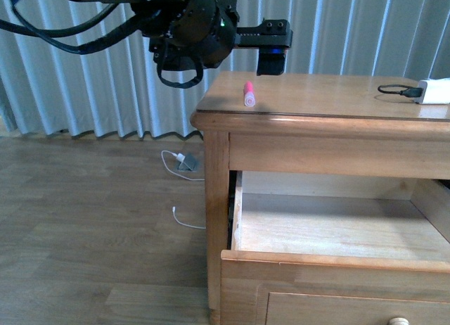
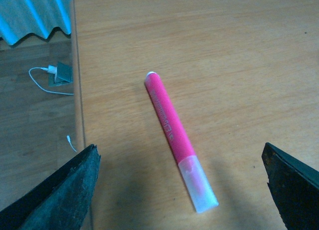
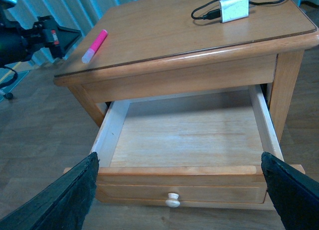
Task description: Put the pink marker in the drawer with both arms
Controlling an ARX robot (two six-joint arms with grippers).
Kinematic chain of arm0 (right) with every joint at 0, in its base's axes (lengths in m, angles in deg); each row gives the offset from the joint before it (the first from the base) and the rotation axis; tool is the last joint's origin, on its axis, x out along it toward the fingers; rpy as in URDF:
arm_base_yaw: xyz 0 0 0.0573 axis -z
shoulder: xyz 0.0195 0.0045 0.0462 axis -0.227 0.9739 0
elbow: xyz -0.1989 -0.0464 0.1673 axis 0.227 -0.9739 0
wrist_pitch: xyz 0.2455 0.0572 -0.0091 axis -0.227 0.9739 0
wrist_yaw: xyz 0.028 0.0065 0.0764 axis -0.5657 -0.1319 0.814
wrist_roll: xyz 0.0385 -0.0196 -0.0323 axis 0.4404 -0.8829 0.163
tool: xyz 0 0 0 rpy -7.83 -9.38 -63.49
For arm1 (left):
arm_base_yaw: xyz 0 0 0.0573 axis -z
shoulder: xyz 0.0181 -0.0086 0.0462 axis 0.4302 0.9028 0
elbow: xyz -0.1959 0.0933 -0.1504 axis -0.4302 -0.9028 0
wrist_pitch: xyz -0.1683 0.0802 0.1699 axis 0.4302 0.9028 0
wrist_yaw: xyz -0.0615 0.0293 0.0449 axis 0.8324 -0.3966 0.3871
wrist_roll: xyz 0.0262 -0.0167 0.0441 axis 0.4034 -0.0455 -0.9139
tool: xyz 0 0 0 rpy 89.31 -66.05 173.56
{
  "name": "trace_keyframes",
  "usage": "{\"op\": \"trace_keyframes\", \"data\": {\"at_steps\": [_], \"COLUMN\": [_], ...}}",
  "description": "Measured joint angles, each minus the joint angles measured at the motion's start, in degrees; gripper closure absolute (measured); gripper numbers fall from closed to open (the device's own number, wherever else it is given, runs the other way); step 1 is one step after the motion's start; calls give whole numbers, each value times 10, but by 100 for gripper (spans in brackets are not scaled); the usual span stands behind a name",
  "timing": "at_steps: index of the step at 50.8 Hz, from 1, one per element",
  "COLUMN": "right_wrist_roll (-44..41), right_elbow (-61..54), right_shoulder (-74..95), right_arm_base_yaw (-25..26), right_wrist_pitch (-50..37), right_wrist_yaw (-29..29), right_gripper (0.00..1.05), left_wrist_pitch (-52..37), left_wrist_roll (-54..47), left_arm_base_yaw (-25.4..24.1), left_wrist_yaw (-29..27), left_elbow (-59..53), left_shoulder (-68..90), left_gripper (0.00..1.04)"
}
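The left jaws stand wide apart and empty above the short, bright pink cylindrical marker [image 2: 169,125], which lies flat on the honey-coloured wooden dresser [image 2: 239,56], near its top's left front corner. The right jaws, equally wide and empty, face the open, pale-floored upper drawer [image 3: 184,135].

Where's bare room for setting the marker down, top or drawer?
The drawer is bare inside, wall to wall. The dresser top is bare between the pink marker and the white box; only that cabled corner is crowded.
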Motion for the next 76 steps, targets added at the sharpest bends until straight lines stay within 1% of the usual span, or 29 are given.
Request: {"op": "trace_keyframes", "data": {"at_steps": [10, 21, 35, 59, 61, 63, 66, 68, 74, 76], "right_wrist_roll": [0, 0, 0, 0, 0, 0, 0, 0, 0, 0], "right_elbow": [0, 0, 0, 0, 0, 0, 0, 0, 0, 0], "right_shoulder": [0, 0, 0, 0, 0, 0, 0, 0, 0, 0], "right_arm_base_yaw": [0, 0, 0, 0, 0, 0, 0, 0, 0, 0], "right_wrist_pitch": [0, 0, 0, 0, 0, 0, 0, 0, 0, 0], "right_wrist_yaw": [0, 0, 0, 0, 0, 0, 0, 0, 0, 0], "right_gripper": [8, 8, 8, 8, 8, 8, 8, 8, 8, 8], "left_wrist_pitch": [56, 105, 139, 161, 162, 163, 165, 166, 167, 165], "left_wrist_roll": [0, -3, -19, -35, -36, -37, -39, -41, -43, -44], "left_arm_base_yaw": [5, 5, 5, 9, 9, 9, 9, 10, 10, 10], "left_wrist_yaw": [-2, -4, -9, -12, -12, -10, -10, -10, -8, -8], "left_elbow": [84, 146, 174, 195, 195, 196, 196, 197, 197, 196], "left_shoulder": [60, 104, 121, 132, 133, 132, 133, 133, 133, 132], "left_gripper": [6, 6, 6, 6, 11, 18, 25, 32, 48, 57]}}
